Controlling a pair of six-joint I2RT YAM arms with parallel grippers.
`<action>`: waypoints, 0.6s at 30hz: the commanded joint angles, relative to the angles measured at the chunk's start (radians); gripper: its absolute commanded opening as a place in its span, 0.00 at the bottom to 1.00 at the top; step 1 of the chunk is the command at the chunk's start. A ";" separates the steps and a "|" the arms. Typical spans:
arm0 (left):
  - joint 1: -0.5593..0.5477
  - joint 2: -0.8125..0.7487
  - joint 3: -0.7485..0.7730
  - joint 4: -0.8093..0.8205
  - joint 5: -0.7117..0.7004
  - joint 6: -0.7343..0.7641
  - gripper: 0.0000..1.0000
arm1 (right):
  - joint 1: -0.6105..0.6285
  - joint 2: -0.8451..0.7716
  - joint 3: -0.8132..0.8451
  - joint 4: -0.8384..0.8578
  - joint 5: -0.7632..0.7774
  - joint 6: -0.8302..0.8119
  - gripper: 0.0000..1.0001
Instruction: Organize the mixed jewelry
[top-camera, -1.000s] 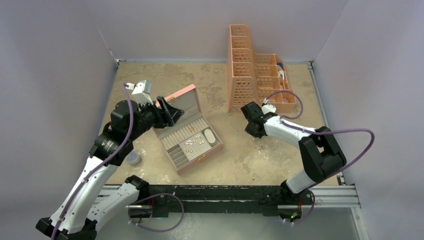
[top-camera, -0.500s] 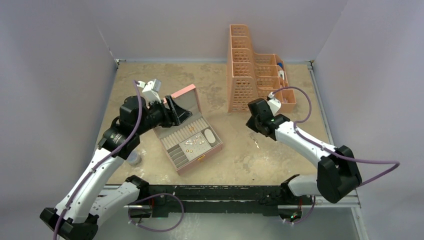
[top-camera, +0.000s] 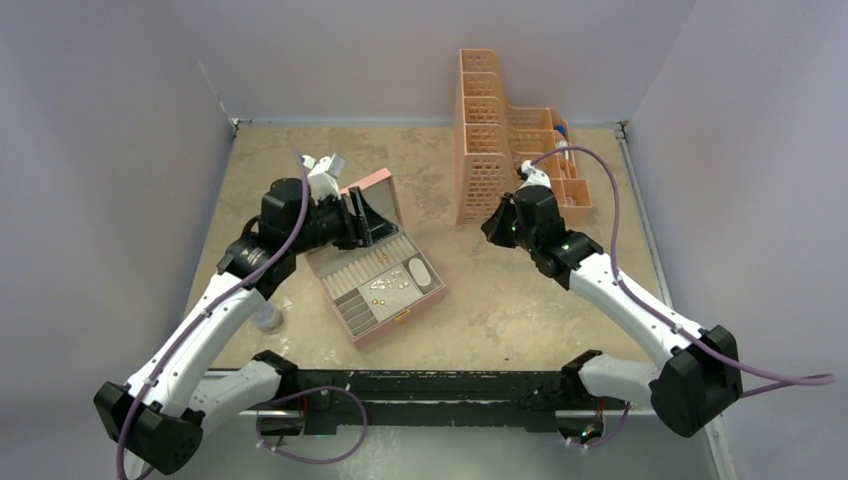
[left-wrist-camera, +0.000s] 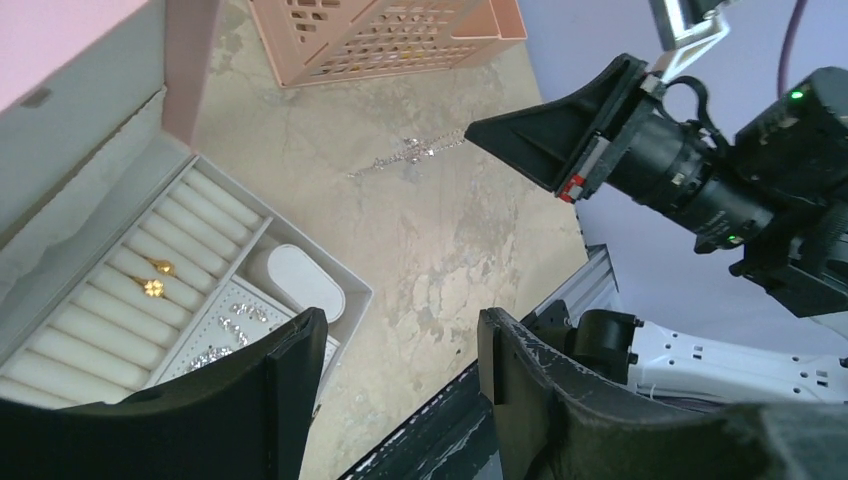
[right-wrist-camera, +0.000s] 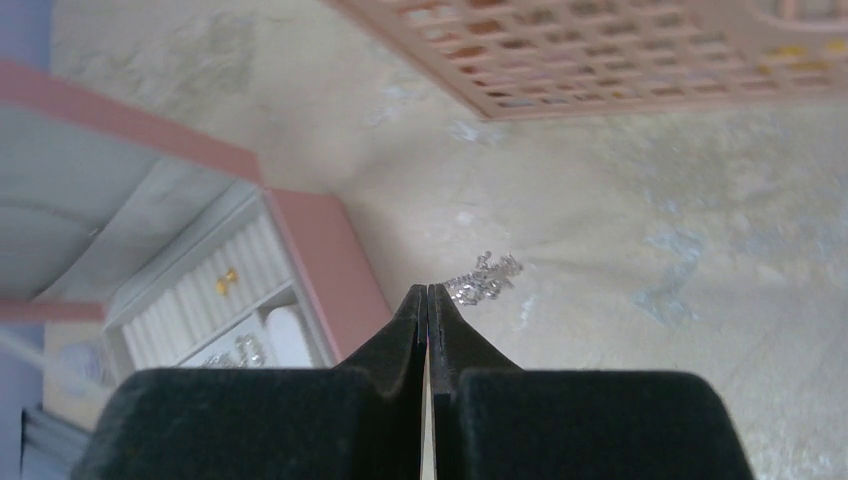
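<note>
Well, gold rings (left-wrist-camera: 152, 285) and silvery bits (left-wrist-camera: 235, 318) already sit in your pink box (top-camera: 405, 318). Your right gripper (right-wrist-camera: 428, 292), pinched tight, holds a silvery chain (right-wrist-camera: 485, 277) near it; that one needs a spot. Your left gripper (left-wrist-camera: 400, 320) is spread apart, empty.

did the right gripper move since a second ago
Yes. The right gripper, shut on a silvery chain, has moved toward the far end of the top view, closer to the orange organizer.

Partly sorted: two gold studs (left-wrist-camera: 152, 287) tucked among padded rolls (left-wrist-camera: 110, 310) of pink box (top-camera: 425, 297), silvery pieces (left-wrist-camera: 228, 328) clustered in neighbouring compartment, silvery chain (left-wrist-camera: 408, 155) held in right gripper.
</note>
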 joint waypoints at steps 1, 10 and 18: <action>0.006 0.051 0.070 0.071 0.067 0.047 0.56 | -0.001 -0.041 0.078 0.137 -0.237 -0.236 0.00; 0.013 0.197 0.157 0.170 0.257 0.179 0.56 | 0.001 -0.008 0.184 0.183 -0.557 -0.455 0.00; 0.039 0.246 0.150 0.334 0.472 0.259 0.50 | 0.026 0.087 0.325 0.079 -0.761 -0.598 0.00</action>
